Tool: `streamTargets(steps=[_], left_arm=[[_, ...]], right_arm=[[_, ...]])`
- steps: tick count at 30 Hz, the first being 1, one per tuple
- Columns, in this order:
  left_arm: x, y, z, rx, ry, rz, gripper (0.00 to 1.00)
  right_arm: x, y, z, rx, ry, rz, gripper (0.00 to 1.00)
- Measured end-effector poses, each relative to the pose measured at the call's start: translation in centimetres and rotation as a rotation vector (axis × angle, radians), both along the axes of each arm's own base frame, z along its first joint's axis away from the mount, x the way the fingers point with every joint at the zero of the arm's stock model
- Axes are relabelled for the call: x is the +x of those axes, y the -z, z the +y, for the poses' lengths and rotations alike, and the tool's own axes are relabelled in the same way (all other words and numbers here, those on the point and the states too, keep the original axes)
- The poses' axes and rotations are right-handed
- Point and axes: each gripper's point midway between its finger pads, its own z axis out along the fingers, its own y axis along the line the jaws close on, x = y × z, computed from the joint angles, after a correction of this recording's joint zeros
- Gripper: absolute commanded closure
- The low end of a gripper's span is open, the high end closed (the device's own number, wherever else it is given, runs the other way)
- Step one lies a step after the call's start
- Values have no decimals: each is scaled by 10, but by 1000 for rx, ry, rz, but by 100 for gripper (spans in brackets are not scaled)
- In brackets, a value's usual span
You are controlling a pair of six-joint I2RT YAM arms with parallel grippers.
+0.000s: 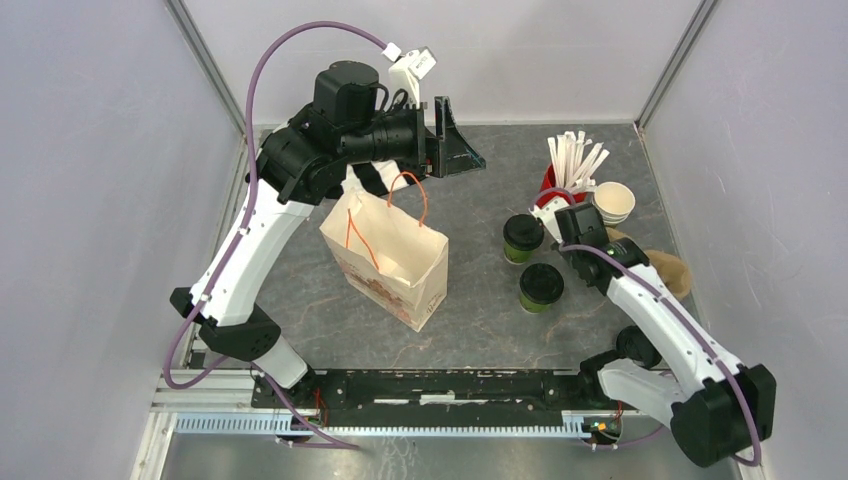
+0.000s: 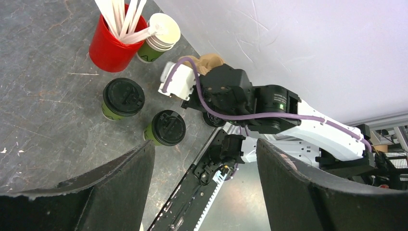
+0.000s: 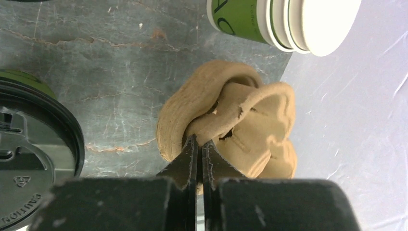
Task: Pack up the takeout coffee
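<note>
Grey worktop (image 1: 480, 310) | left tool (image 2: 204, 187) spread near bag (image 1: 390, 260) | right tool (image 3: 198, 144) pressed together at brown holder (image 3: 250, 120) | risk: swinging it toward 8 o'clock topples cups (image 1: 522, 238)

Reading as a robotics lab test cell: plain pale walls (image 1: 90, 150) on aluminium posts (image 1: 212, 75) are boxing in the space behind and to both sides of the left gripper (image 2: 206, 147). A grey stone-look mat (image 1: 480, 320) is covering the bench under the right gripper (image 3: 197, 139). Both arms are sitting bolted to a black mounting rail (image 1: 440, 385) at the near edge, well back from both grippers, with purple cabling (image 2: 260, 116) running exposed along them.
</note>
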Motion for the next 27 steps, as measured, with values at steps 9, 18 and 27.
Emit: streamTargets(steps=[9,18,27], left_arm=[[3,0,2,0,-6,1,17],[1,0,1,-5,10,5,17],[2,0,2,-6,9,7,18]], right_arm=[[12,-29,8,75,-1,-163,100],[9,-32,-10,-12,68,-171,100],[11,-24,2,24,41,-165,100]])
